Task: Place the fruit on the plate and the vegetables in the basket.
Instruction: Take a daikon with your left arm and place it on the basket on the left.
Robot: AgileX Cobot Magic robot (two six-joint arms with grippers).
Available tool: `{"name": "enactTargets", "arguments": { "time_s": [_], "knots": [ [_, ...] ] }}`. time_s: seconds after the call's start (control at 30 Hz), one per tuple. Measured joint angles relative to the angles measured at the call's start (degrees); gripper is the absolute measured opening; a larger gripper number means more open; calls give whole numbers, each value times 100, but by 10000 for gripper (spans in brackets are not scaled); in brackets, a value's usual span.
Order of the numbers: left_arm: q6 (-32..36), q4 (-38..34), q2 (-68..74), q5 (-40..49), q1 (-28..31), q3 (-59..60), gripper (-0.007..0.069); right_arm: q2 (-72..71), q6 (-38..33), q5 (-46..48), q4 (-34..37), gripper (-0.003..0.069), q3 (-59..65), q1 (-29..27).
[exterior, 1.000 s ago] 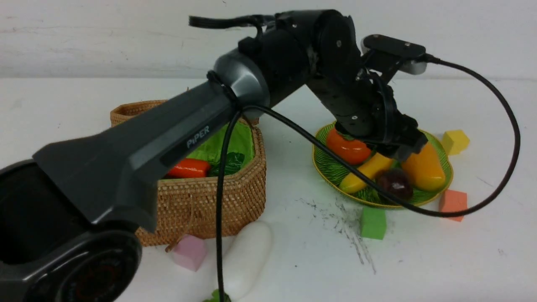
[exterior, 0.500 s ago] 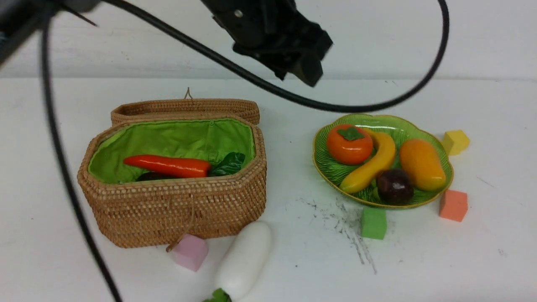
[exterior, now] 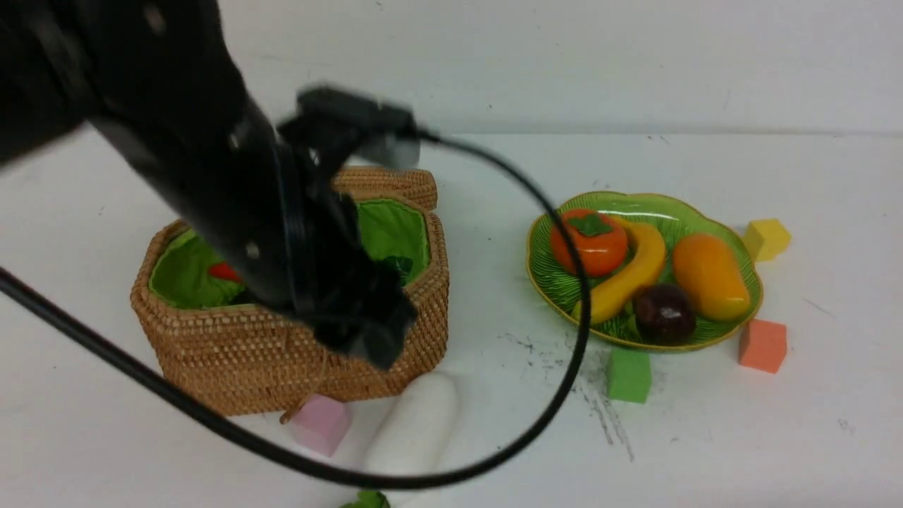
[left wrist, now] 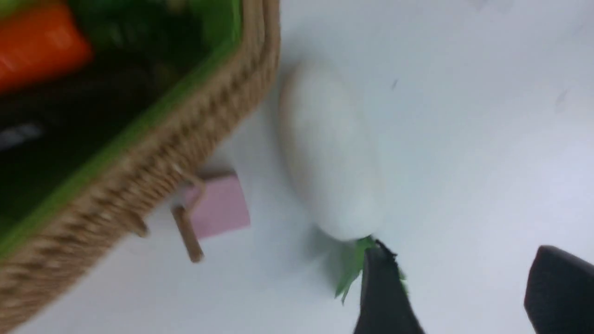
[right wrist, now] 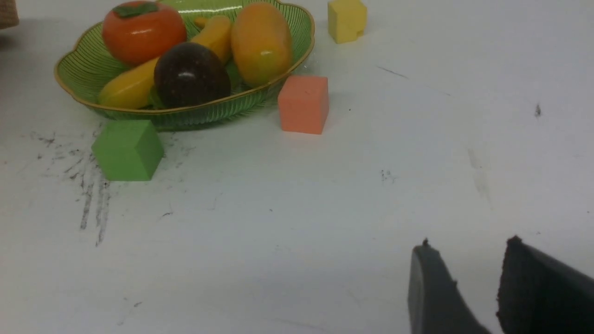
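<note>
The left arm's fingers (left wrist: 457, 292) stand parted with nothing between them, hanging over the surface (left wrist: 464, 116) right at the leafy green end of the white radish (left wrist: 329, 153); one finger tip overlaps the leaves in the left wrist view, though whether it touches them cannot be told. Just beyond the radish lies a pink foam cube (left wrist: 218, 206), and past that the wall of the wicker basket (left wrist: 153, 153), with the carrot (left wrist: 39, 44) resting inside on the green lining.

In my judgement the step in hand is the radish, the one vegetable outside the basket. The next move calls for the fingers to shift from the leaves onto the thick white body, straddle it across its width and come down before closing (a smooth, rounded toy is likely to slip from a shallow grip).

The right arm's fingers (right wrist: 464, 287) are empty, a narrow gap showing between them, low over bare surface. Well away from them sits the green plate (right wrist: 81, 76), carrying the persimmon (right wrist: 144, 30), banana (right wrist: 134, 83), mangosteen (right wrist: 191, 74) and mango (right wrist: 262, 41), so the fruit looks finished. An orange cube (right wrist: 304, 104) and a green cube (right wrist: 126, 149) sit just beside the plate's rim.
</note>
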Motion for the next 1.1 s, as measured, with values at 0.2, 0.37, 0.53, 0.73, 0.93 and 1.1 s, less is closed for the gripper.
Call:
{"name": "enactTargets", "arguments": {
  "time_s": [0.2,0.37,0.53,0.73,0.93,1.1],
  "knots": [
    [-372,56,608,-1320,0,830,405,0,0,0,0,238,0,0],
    [-567,157,1169,-1782,0,837,463,0,0,0,0,238,0,0],
    [-595,124,1515,-1872,-6,832,573,0,0,0,0,238,0,0],
    [-571,98,1719,-1983,-6,837,594,0,0,0,0,238,0,0],
    [-555,-164,1781,-2090,-6,837,540,0,0,0,0,238,0,0],
    [-403,-381,1793,-2046,-1,827,507,0,0,0,0,238,0,0]
  ]
}}
